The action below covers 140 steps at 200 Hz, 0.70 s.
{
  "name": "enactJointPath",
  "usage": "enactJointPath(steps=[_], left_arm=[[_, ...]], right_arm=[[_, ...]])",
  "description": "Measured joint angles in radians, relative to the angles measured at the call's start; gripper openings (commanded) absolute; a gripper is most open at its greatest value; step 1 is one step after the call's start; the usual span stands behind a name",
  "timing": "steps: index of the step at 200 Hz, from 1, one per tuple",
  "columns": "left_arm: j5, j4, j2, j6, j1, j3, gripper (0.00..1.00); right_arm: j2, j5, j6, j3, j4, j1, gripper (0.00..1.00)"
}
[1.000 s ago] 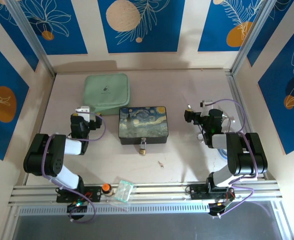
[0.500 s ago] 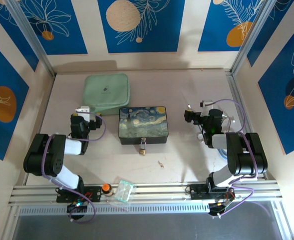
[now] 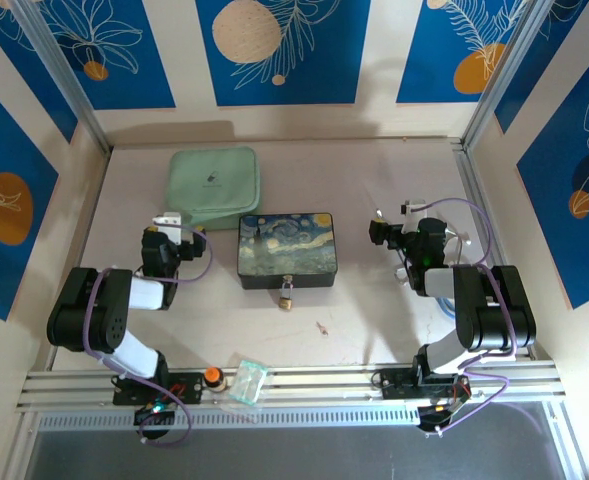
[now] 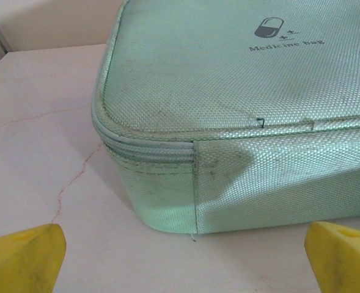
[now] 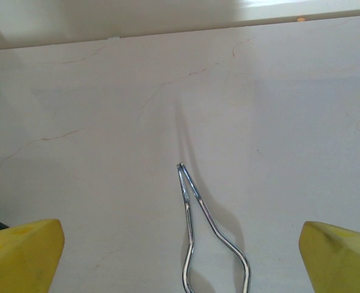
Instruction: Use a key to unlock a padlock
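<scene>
Marbled tabletop (image 3: 374,300) holds the key (image 3: 322,326) near the padlock (image 3: 287,298); my left gripper (image 4: 180,253) and right gripper (image 5: 180,256) gape empty, so the right should descend squarely, pinching its head.

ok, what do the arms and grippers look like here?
The left arm and right arm are black with white link sections. Each trails purple cables. The left gripper and right gripper end in yellow wedge-shaped fingertips.
</scene>
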Motion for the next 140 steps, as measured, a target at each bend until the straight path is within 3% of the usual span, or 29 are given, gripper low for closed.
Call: enactJointPath(steps=[28,62,97,140], left_arm=[[-0.014,-0.04,-0.065,0.0,0.0,-0.017,1.0],[-0.092,-0.251,-0.301,-0.047,-0.012,0.032,0.99],[-0.104,-0.455,-0.472,-0.34,-0.015,0.134,0.99],[0.056,-0.71,-0.561,-0.691,-0.018,0.146,0.99]], right_arm=[[-0.04,0.001,-0.004,0.005,-0.077,0.003,0.99],[-0.175,0.027,0.012,0.098,-0.293,0.032,0.99],[-0.323,0.022,0.145,0.177,-0.455,0.04,0.99],[-0.352,-0.108,0.316,0.312,-0.771,0.012,1.0]])
